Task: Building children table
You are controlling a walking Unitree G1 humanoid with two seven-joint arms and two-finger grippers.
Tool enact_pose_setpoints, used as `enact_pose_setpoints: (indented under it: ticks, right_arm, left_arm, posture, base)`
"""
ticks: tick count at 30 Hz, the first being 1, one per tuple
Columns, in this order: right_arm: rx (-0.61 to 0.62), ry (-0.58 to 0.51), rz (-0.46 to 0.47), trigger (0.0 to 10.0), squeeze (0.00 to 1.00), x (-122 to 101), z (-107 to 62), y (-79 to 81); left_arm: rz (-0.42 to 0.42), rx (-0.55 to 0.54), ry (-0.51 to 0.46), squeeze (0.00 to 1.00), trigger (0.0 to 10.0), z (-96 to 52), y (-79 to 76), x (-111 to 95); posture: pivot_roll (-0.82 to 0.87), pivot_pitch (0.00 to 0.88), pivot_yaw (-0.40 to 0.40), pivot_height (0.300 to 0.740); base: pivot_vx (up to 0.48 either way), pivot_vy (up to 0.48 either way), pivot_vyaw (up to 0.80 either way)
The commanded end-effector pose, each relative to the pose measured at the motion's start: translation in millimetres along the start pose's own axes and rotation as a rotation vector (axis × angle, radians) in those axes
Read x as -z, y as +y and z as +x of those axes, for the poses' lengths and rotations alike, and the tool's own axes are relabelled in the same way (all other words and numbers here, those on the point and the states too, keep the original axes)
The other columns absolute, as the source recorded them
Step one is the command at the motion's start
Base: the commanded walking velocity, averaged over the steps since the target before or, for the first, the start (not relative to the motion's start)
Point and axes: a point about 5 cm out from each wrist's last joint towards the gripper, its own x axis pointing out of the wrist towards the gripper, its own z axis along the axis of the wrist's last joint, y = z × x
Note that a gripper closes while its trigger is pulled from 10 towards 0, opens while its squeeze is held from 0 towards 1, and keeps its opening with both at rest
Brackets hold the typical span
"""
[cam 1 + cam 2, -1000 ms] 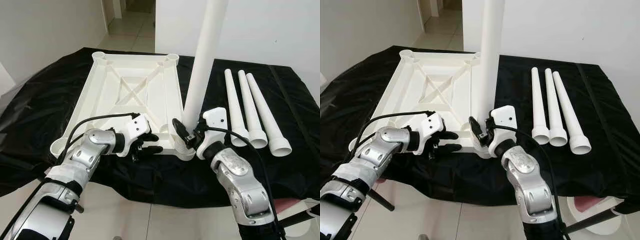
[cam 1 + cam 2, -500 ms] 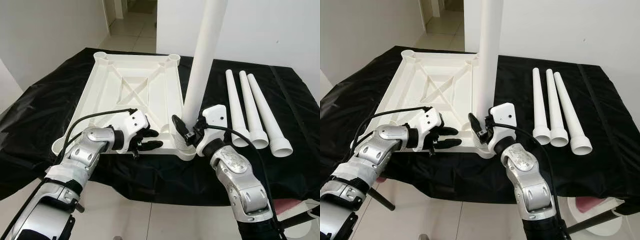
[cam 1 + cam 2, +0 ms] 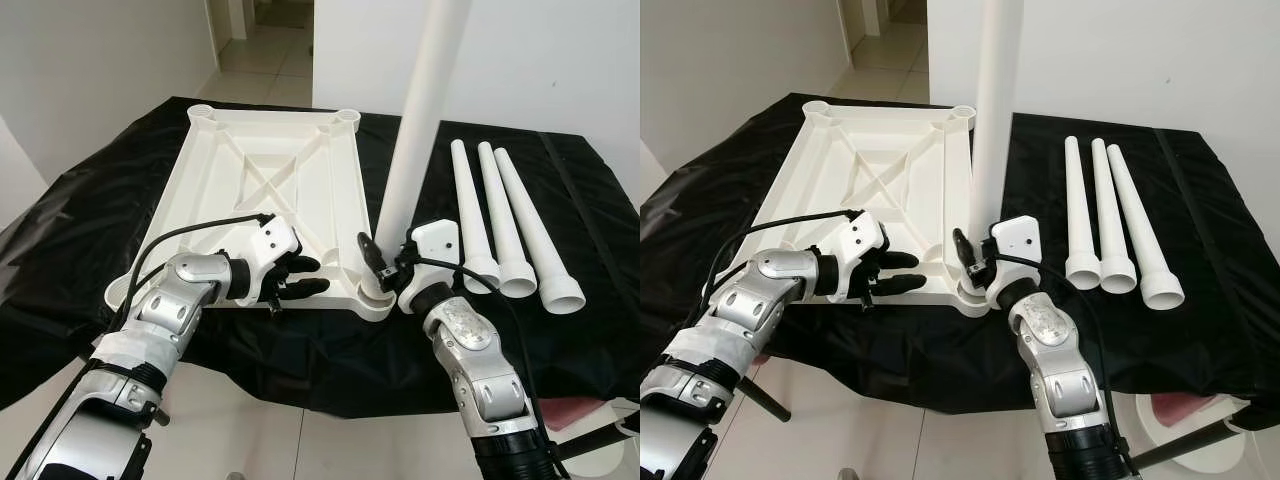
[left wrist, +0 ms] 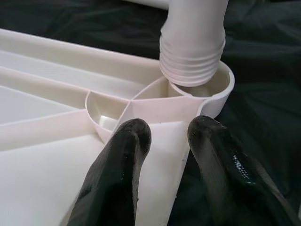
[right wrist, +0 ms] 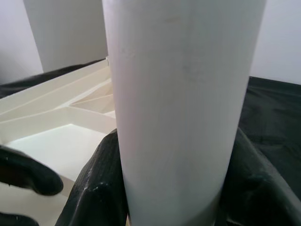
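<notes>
On the cloth (image 3: 560,180): three legs (image 3: 505,225).

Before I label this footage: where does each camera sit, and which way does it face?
Left eye: head, looking down at tabletop; both arms.
Right eye: same scene, three spare legs.
Left wrist: along left gripper toward corner socket.
Right wrist: right gripper clamps upright leg.
Both wrists share that leg.
</notes>
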Motion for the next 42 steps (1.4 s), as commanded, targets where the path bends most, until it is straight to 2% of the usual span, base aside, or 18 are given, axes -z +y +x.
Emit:
enact_pose_setpoints:
  ticks: [1,6,11,14,15,18,28,31,33,37,42]
  right_arm:
    - [-0.029,0.037,0.031,10.0,0.0,11.4,-1.0,5.4]
    - [-0.125,0.06,0.051,10.0,0.0,17.7,-2.8,17.9]
    - [-0.133,0.068,0.044,10.0,0.0,15.7,-13.2,16.7]
    - [-0.133,0.066,0.043,10.0,0.0,16.2,-14.0,16.4]
    - [-0.117,0.09,0.03,10.0,0.0,20.8,-24.6,11.6]
    - [-0.109,0.11,0.02,10.0,0.0,25.7,-31.2,8.0]
    - [-0.094,0.12,0.018,10.0,0.0,28.7,-24.8,3.7]
    - [-0.114,0.118,0.02,10.0,0.0,29.1,-11.4,2.8]
    - [-0.115,0.119,0.023,10.0,0.0,29.3,-10.5,2.9]
    - [-0.109,0.138,0.025,10.0,0.0,34.1,-12.7,1.6]
    - [-0.109,0.17,0.041,10.0,0.0,40.1,-24.4,0.7]
  left_arm:
    - [0.001,-0.042,0.026,0.0,10.0,2.7,-1.3,4.4]
    - [-0.005,-0.048,0.036,0.0,10.0,2.2,-1.0,5.6]
    - [-0.009,-0.062,0.045,0.0,10.0,1.1,0.2,7.9]
    - [-0.008,-0.063,0.046,0.0,10.0,1.1,0.2,8.1]
    - [-0.014,-0.068,0.043,0.0,10.0,1.1,-0.1,8.5]
    - [-0.019,-0.071,0.04,0.0,10.0,1.3,0.0,8.9]
    - [-0.018,-0.071,0.039,0.0,10.0,2.5,1.3,7.9]
    - [-0.023,-0.073,0.035,0.0,10.0,2.1,1.4,6.9]
    - [-0.024,-0.074,0.035,0.0,10.0,1.9,1.4,6.9]
    - [-0.027,-0.082,0.035,0.0,10.0,0.4,1.7,7.2]
    - [-0.033,-0.092,0.04,0.0,10.0,-2.4,2.1,8.7]
  posture:
    - [-0.09,0.072,0.047,0.74]
    - [-0.08,0.07,0.046,0.74]
    - [-0.08,0.071,0.039,0.74]
    - [-0.08,0.071,0.039,0.74]
    - [-0.08,0.072,0.035,0.74]
    - [-0.1,0.071,0.037,0.74]
    - [-0.1,0.066,0.047,0.74]
    - [-0.1,0.063,0.054,0.74]
    - [-0.1,0.063,0.054,0.74]
    - [-0.09,0.062,0.048,0.74]
    - [-0.08,0.067,0.044,0.74]
  base:
    - [0.0,0.0,0.0]
    - [0.0,0.0,0.0]
    - [0.0,0.0,0.0]
    - [0.0,0.0,0.0]
    - [0.0,0.0,0.0]
    - [0.0,0.0,0.0]
    - [0.0,0.0,0.0]
    - [0.0,0.0,0.0]
    - [0.0,0.0,0.0]
    - [0.0,0.0,0.0]
    - [0.0,0.0,0.0]
